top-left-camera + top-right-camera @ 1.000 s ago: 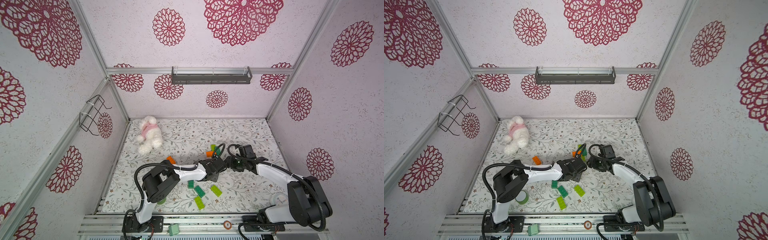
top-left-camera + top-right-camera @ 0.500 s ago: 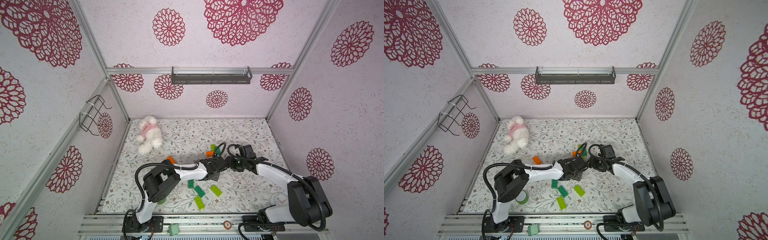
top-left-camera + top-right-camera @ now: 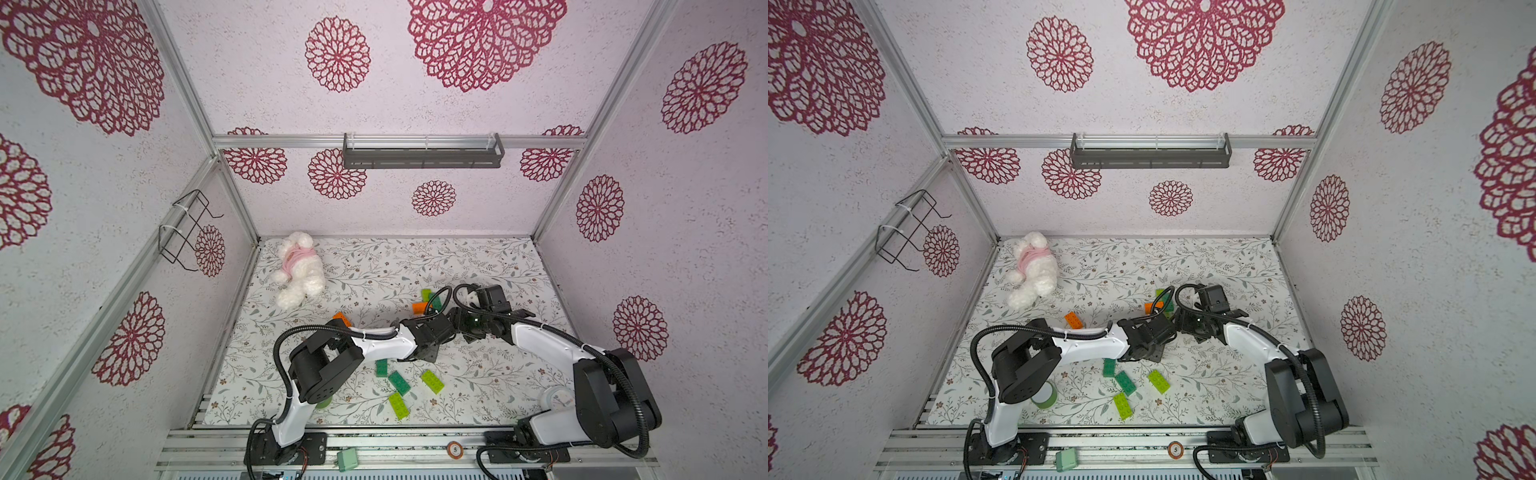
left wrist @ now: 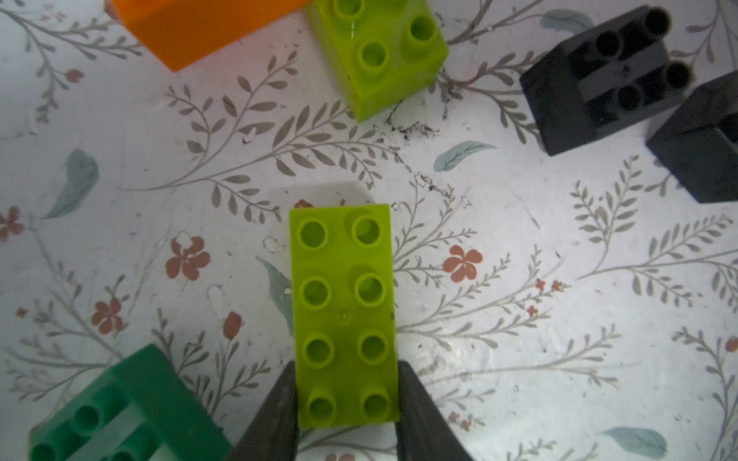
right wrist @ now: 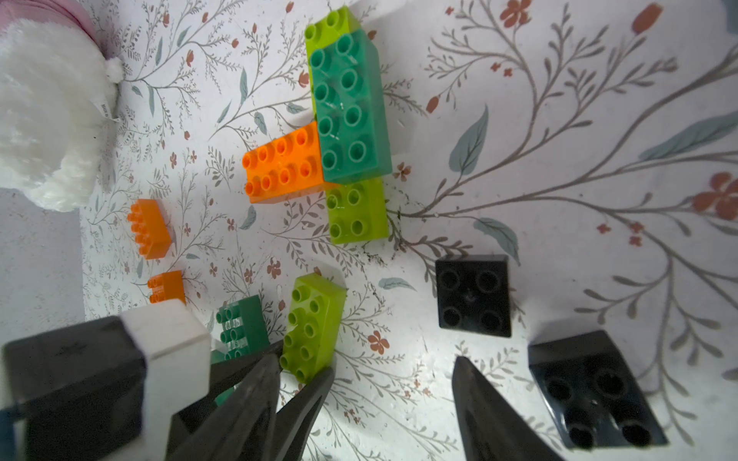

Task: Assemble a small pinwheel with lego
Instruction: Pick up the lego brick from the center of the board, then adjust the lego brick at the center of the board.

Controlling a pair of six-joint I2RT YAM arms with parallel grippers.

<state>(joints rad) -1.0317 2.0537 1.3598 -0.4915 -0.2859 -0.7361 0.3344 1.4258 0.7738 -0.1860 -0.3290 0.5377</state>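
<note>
**A pinwheel begun, the next blade in the jaws**

We find the lime green brick [image 4: 343,315] sitting level, studs up, over the floral table cover [image 4: 519,359]. The left gripper [image 4: 346,393] is closed against both long sides of its near end. We cannot tell whether the brick has left the cover.

Near it sits the started pinwheel [image 5: 343,159]. It has a dark green brick [image 5: 347,107] on top of a lime base brick [image 5: 357,211], with an orange brick [image 5: 283,167] jutting sideways from under the dark green one. These three look pressed together, so we judge the build begun but well short of finished.

Two black square bricks [image 5: 473,295] lie apart from that cluster, unused. The right gripper [image 5: 365,357] hovers low beside the held brick, its fingers spread with nothing between them.

Nearer the robot, both top views show four loose green bricks [image 3: 399,382] and, off toward the left arm, a loose orange brick [image 3: 343,320]. As we judge it, the held brick has yet to be joined on, and further blades and probably a black hub remain.
</note>
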